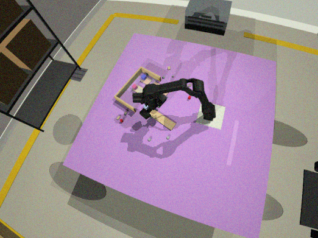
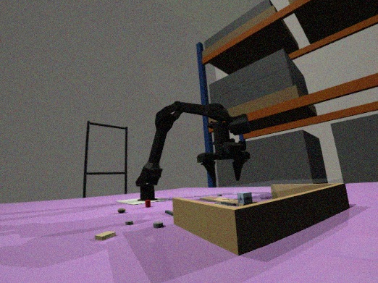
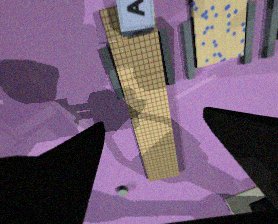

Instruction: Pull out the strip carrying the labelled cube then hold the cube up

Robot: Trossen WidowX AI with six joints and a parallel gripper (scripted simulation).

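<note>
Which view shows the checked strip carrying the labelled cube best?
The wrist view: the checked strip runs nearly full length, the labelled cube at its far end. The top view shows only its end past the open pincer. The exterior view shows the cube behind the wooden frame, the strip barely.

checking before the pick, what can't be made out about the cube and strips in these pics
- Labelled cube: wrist view cuts it at the top edge; only part of its letter shows.
- Dotted strip: far end cut off by the same edge.
- Top view: the arm and open hand cover the cube and the grid strip's far end.
- Exterior view: the frame wall hides the strips; the cube's label is too small.
</note>
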